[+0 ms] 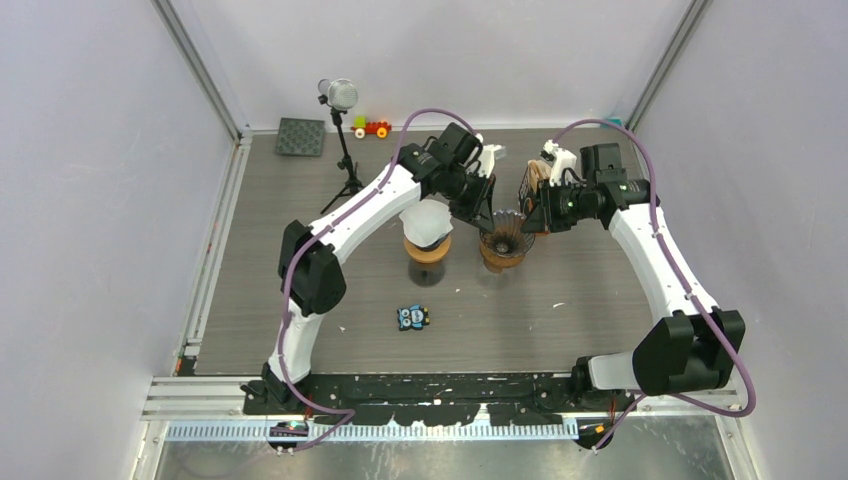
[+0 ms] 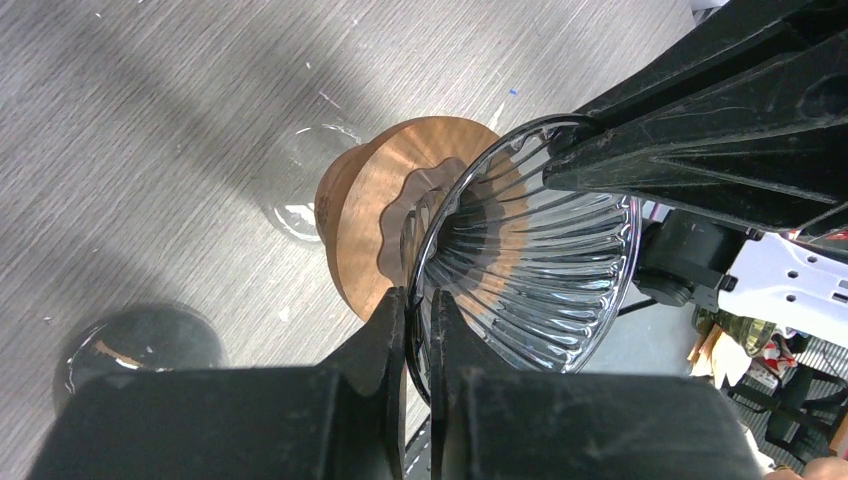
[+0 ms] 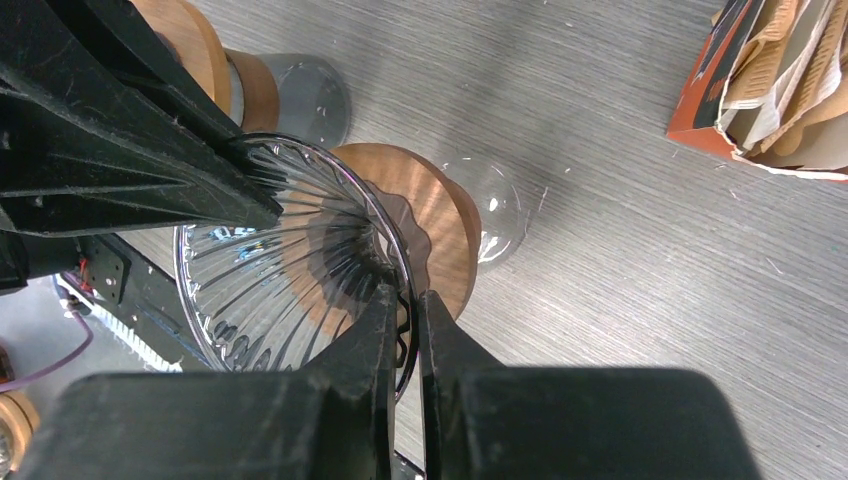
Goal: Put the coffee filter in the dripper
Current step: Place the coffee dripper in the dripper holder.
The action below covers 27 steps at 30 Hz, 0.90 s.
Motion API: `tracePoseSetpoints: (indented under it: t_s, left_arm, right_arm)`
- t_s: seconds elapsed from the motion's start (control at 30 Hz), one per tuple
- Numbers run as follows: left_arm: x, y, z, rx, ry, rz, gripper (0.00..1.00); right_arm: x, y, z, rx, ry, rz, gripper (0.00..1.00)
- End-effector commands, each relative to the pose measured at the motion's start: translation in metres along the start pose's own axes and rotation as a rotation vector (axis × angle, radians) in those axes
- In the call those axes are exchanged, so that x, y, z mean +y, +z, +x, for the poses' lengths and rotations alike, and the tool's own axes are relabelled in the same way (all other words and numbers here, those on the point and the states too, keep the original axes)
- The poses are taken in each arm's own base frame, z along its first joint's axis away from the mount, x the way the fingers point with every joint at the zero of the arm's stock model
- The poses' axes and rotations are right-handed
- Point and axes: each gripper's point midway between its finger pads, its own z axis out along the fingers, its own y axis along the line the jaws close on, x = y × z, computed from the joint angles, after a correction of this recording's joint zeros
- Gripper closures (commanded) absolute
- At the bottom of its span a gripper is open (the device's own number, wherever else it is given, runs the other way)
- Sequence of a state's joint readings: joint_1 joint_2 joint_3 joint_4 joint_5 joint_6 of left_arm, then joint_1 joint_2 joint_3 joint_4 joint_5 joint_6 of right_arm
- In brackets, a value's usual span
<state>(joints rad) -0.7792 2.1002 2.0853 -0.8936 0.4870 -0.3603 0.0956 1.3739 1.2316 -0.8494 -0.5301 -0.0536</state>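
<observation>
Rim of the glass dripper point(image 1: 505, 240) is pinched on opposite sides by the nearly closed left tool point(image 2: 420, 297) and right tool point(image 3: 408, 295); it stands on a wooden collar, while a white coffee filter point(image 1: 426, 222) sits in a second dripper point(image 1: 428, 250) just beside it

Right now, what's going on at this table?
Both arms are on the same glass dripper. The left gripper is shut on its rim on one side, and the right gripper is shut on the rim opposite. That dripper sits on a wooden collar and has no filter in it. A second dripper beside it holds a white filter. The box of wooden cutlery stands further back, with no gripper at it.
</observation>
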Motion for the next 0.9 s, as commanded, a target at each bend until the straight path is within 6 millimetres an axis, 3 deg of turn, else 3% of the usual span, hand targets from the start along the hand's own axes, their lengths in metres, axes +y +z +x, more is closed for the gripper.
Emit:
tracePoseSetpoints:
  t_s: [0.0, 0.2, 0.37, 0.57, 0.87]
  left_arm:
    - [0.007, 0.044, 0.061, 0.223, 0.047, 0.015, 1.0]
    - [0.004, 0.043, 0.058, 0.218, 0.053, 0.022, 1.0]
    - [-0.009, 0.028, 0.039, 0.162, 0.094, 0.024, 0.97]
    - [-0.017, 0.003, 0.013, 0.079, 0.141, 0.005, 0.88]
    - [-0.024, -0.014, -0.007, 0.017, 0.17, 0.002, 0.75]
  right_arm:
    - [-0.059, 0.028, 0.059, 0.227, -0.014, 0.203, 0.99]
    - [-0.056, 0.026, 0.055, 0.218, -0.019, 0.198, 0.99]
    - [-0.044, 0.012, 0.034, 0.158, -0.033, 0.179, 0.97]
    - [-0.03, -0.008, 0.006, 0.085, -0.048, 0.174, 0.86]
    - [-0.019, -0.029, -0.017, 0.017, -0.063, 0.184, 0.63]
